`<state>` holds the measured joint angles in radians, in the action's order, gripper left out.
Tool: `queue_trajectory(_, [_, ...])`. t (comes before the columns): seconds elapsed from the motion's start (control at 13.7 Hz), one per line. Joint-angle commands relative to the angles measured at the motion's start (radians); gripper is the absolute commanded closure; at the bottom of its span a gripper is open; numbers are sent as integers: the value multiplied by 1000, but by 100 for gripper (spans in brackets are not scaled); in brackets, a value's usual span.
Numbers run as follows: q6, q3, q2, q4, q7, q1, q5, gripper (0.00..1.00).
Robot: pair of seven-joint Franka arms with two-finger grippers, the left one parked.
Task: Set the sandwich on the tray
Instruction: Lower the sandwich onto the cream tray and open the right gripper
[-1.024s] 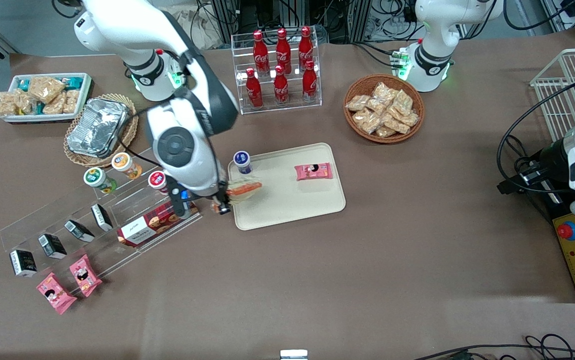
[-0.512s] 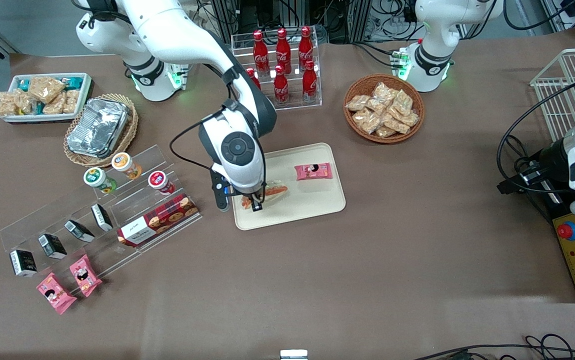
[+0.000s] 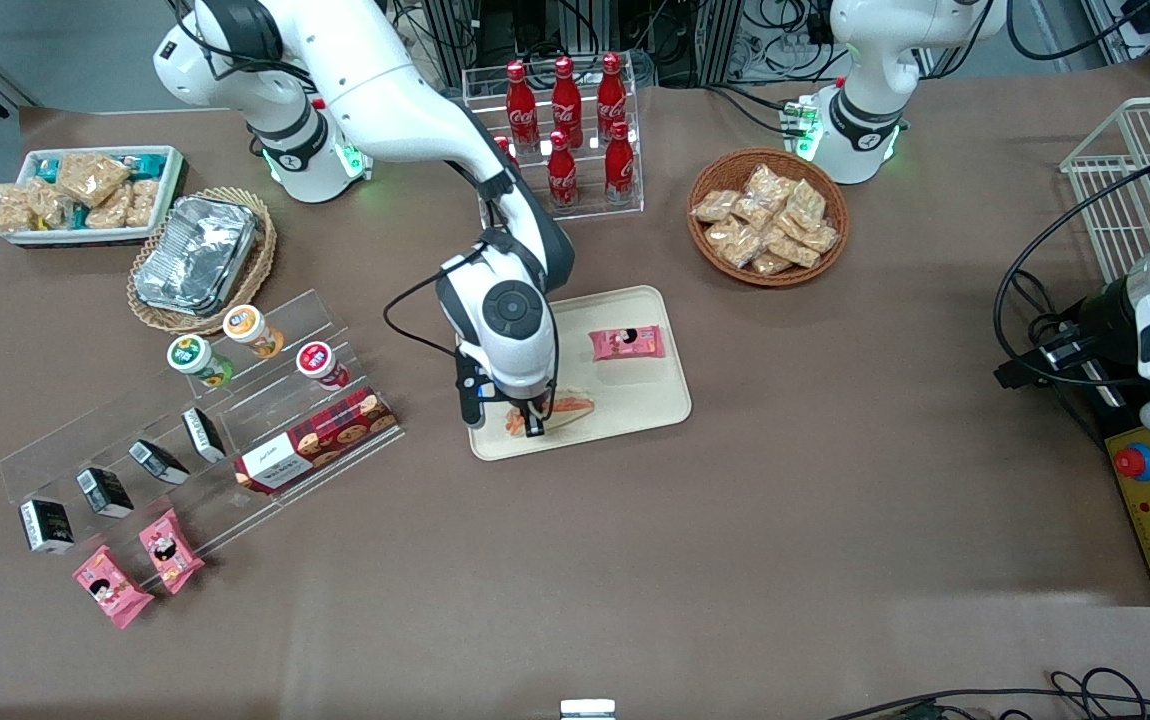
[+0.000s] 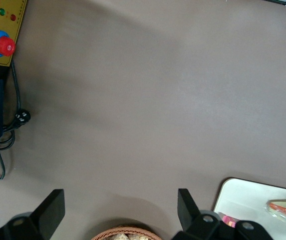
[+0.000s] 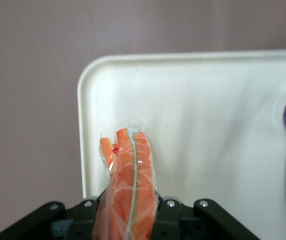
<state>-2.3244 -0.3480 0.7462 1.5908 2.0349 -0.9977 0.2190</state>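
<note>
My right gripper (image 3: 527, 418) is shut on the sandwich (image 3: 565, 409), a clear-wrapped wedge with orange filling, and holds it low over the cream-beige tray (image 3: 635, 400), at the tray's corner nearest the front camera on the working arm's side. In the right wrist view the sandwich (image 5: 127, 185) sticks out from between the jaws of the gripper (image 5: 128, 220) over the tray's corner (image 5: 208, 130). Whether the sandwich touches the tray I cannot tell. The left wrist view shows the tray's edge (image 4: 243, 200) and the sandwich's tip (image 4: 285, 210).
A pink snack packet (image 3: 627, 343) lies on the tray. A clear rack with cups, cartons and a biscuit box (image 3: 315, 440) stands beside the tray toward the working arm's end. A cola bottle rack (image 3: 560, 130) and a wicker basket of snacks (image 3: 768, 215) stand farther back.
The gripper has carried the sandwich from the tray's edge inward over the tray and nearer the front camera, and lower. The small blue-lidded cup is now hidden by the arm.
</note>
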Motion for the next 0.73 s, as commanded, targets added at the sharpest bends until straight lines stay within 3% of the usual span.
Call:
queue_trajectory(0.0, [-58, -16, 36, -20, 45, -41, 25, 100])
queue_trajectory(0.15, [-66, -16, 30, -21, 36, -42, 26, 100])
queue_trajectory(0.22, [-66, -16, 25, -21, 27, -41, 25, 78])
queue_trajectory(0.29, [-66, -16, 22, -20, 2, -41, 23, 2])
queue_trajectory(0.66, [-64, -17, 19, -21, -24, -47, 20, 0])
